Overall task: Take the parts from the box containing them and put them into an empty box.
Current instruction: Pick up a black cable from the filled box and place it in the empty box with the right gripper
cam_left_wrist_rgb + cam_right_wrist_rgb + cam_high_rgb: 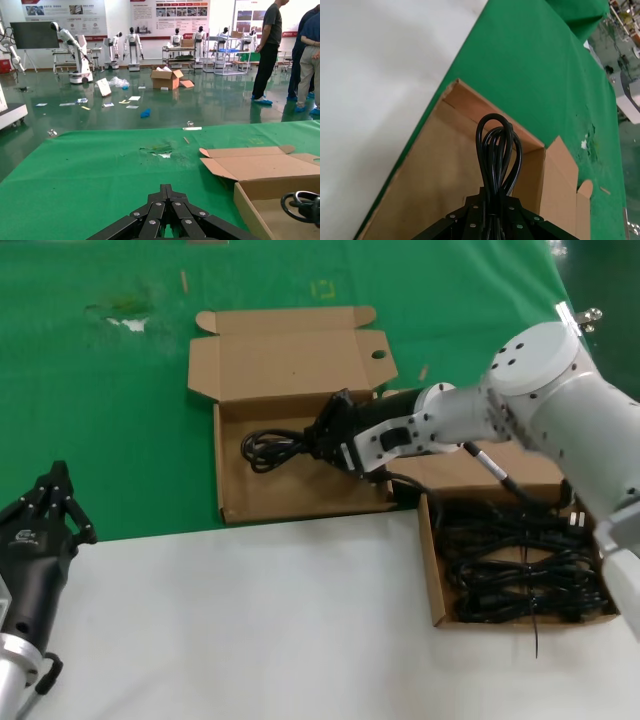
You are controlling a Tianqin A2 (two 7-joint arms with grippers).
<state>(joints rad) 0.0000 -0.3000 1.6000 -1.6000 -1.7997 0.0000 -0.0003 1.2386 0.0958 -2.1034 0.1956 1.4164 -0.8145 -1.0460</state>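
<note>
Left claw [62, 502] parking at the near left edge over the green cloth, fingers drawn together to a point, clenched on nothing — idle.

Centre: empty box [240, 500] sitting open on the green cloth [100, 420], flaps folded back. Right claw [322, 440] reaching in over its right wall, grasping one cord bundle [272, 448] by one end; the looped end projecting past the fingers toward the box's left side, low over the cardboard floor. Contact with the floor not resolvable from either view. Right wrist view confirming the grip: loops [497, 150] fanning out just beyond the fingertips, box interior behind them.

Right: source box [432, 570] resting on the white tabletop, still holding a tangle of remaining cords [520, 570] — several bundles, count not clear.

Handling judgement: rubber cord being soft and floppy, light, not fragile, mildly grippy rather than slippery. Loops sagging and splaying when held at one end, so gripping across the middle of the bundled section, where the strands lie together, looking better for the next pick. Stray loops and plug ends likely snagging neighbours in the source box — lifting straight up advisable.
</note>
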